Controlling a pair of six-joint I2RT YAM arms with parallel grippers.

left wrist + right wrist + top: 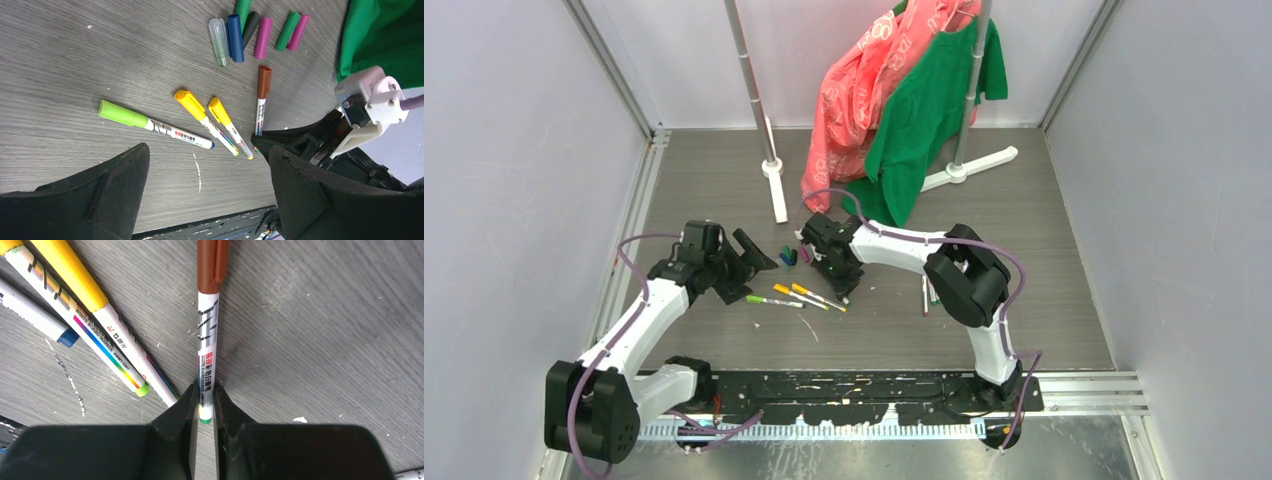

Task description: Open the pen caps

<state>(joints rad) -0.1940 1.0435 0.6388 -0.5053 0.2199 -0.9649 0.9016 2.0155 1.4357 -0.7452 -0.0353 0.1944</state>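
The right gripper (205,396) is pinched onto the brown-capped pen (207,340). Its two black fingers press the white barrel from either side at the uncapped end, where a small green tip shows between them. The pen lies flat on the grey wood-grain table (325,340), and the brown cap (210,262) is on it, at the end pointing straight away from the gripper.

Everything else is placed from that pen. Just beside it, fanning out from near its gripped end, lie two yellow-capped pens (200,116), close together and both capped. Past them, on the side farther from the brown-capped pen, is the green-capped pen (150,123), apart from the pair.

Beyond the brown cap sits a cluster of loose caps (235,37) — clear, blue, dark, magenta and green — lying side by side on the table. A green garment (380,35) hangs past them.

The left gripper (209,150) hovers on the side of the green-capped pen, well off the brown-capped one. Its jaws are spread wide and empty — no pen or cap touches either finger.
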